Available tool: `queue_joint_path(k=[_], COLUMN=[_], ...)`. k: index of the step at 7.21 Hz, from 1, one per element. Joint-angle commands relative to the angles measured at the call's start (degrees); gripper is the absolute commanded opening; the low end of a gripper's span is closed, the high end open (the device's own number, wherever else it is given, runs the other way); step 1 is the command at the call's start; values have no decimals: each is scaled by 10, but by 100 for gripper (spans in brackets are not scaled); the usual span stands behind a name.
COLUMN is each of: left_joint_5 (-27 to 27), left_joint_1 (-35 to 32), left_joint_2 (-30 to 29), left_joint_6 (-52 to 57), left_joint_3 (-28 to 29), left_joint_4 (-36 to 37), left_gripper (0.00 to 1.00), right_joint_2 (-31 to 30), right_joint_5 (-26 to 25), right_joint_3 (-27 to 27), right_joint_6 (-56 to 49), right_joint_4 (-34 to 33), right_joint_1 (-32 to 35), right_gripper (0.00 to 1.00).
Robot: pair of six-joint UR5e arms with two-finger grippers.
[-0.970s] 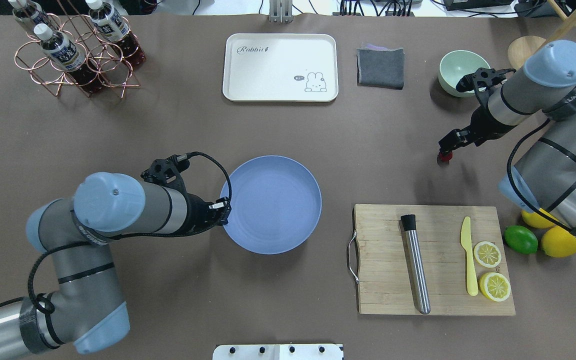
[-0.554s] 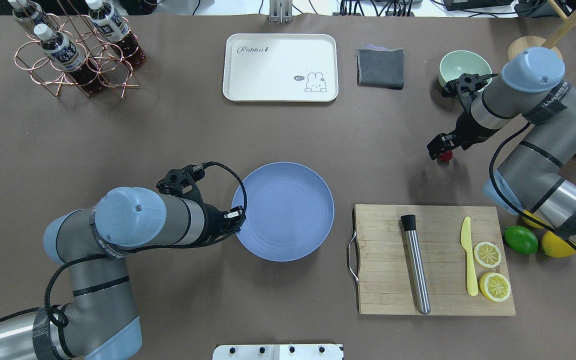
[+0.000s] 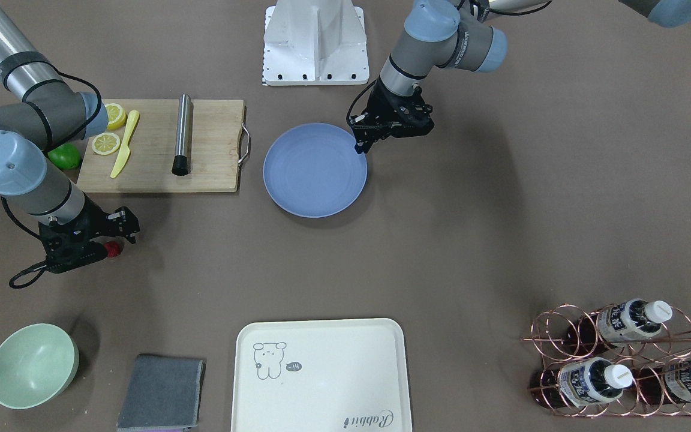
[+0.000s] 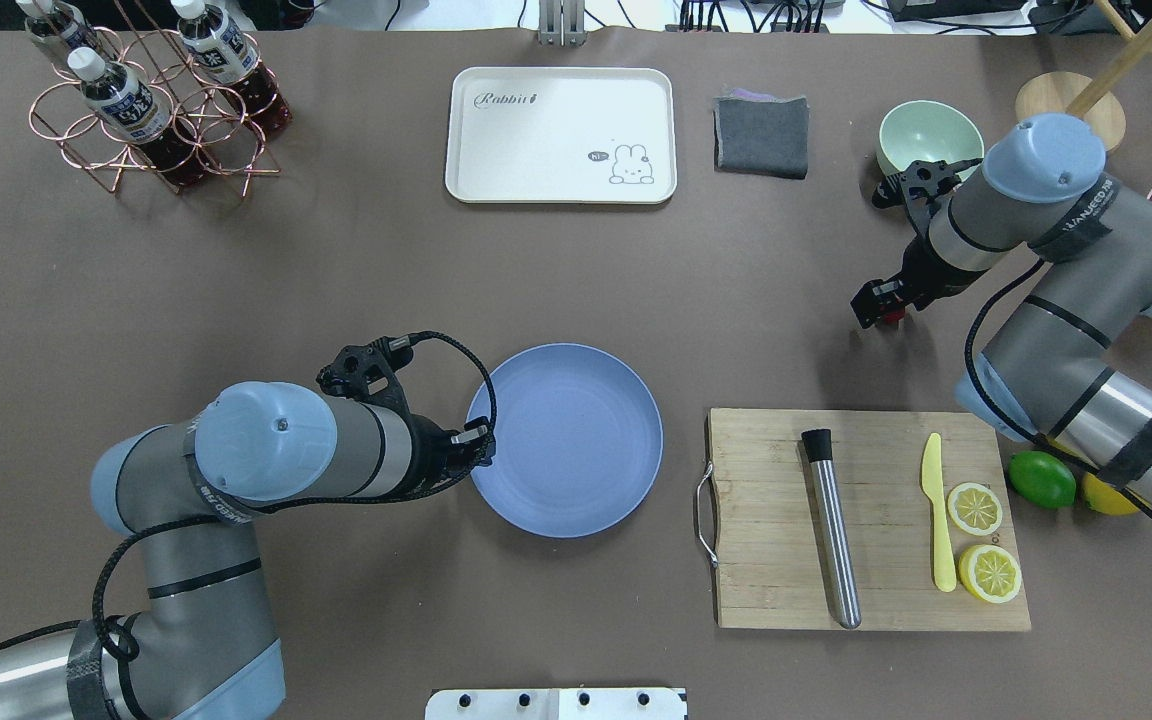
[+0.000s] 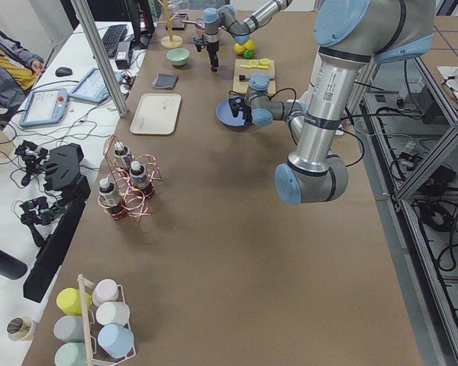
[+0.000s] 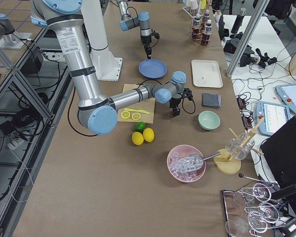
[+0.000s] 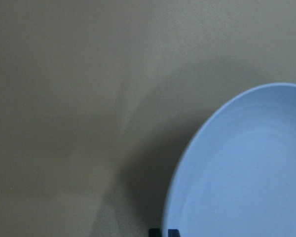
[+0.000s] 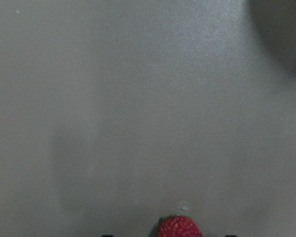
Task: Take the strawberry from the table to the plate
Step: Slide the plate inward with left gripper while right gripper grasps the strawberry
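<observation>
Wide matte brown-grey table (image 3: 501, 198), seen from across. Near its middle, a round blue-grey plate (image 3: 312, 171), bare inside. At the plate's rim on the robot's side, the left gripper (image 3: 360, 147), pointing down. Toward this view's left, just off the corner of a wooden cutting board (image 3: 153, 162), the right gripper (image 3: 116, 240) low over the table, with the dark red strawberry (image 3: 112, 248) at its tips, well apart from the plate. Nearer the camera, a pale green bowl (image 3: 30, 366), a folded grey cloth (image 3: 162, 390) and a cream tray (image 3: 321, 372).

From overhead: left arm entering on the left, its gripper at the plate's left rim. Right gripper out on the right half, between bowl and cutting board, with the berry only a red speck, mostly hidden under the tips.

From the table's left end: near arm bent down to the plate, far arm small. Too small to judge either pair of jaws.

From the right end: near arm reaching past the cutting board, gripper pointing straight down, a red speck beneath it. Plate farther along the table.

Left wrist: two dark tips close together at the bottom edge, straddling the plate's rim. Jaws slightly open at that rim.

Right wrist: strawberry at bottom centre, seemingly resting on the table, with dark tips far out on either side and bare table between. Jaws spread, not touching the berry.
</observation>
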Motion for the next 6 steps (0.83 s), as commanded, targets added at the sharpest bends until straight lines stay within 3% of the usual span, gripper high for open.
queue_joint_path(k=[1, 4, 6], left_joint_5=[-2, -7, -76], left_joint_1=[-1, -29, -102], left_joint_2=[-1, 30, 100], left_joint_6=[0, 30, 153], left_joint_3=[-3, -33, -52], left_joint_4=[0, 1, 1], left_gripper=[84, 83, 83], right_joint_2=[1, 42, 80], right_joint_5=[4, 30, 21], right_joint_3=[1, 25, 54], right_joint_6=[-1, 61, 177], right_joint_4=[0, -7, -7], right_joint_1=[1, 7, -47], right_gripper=[0, 0, 0])
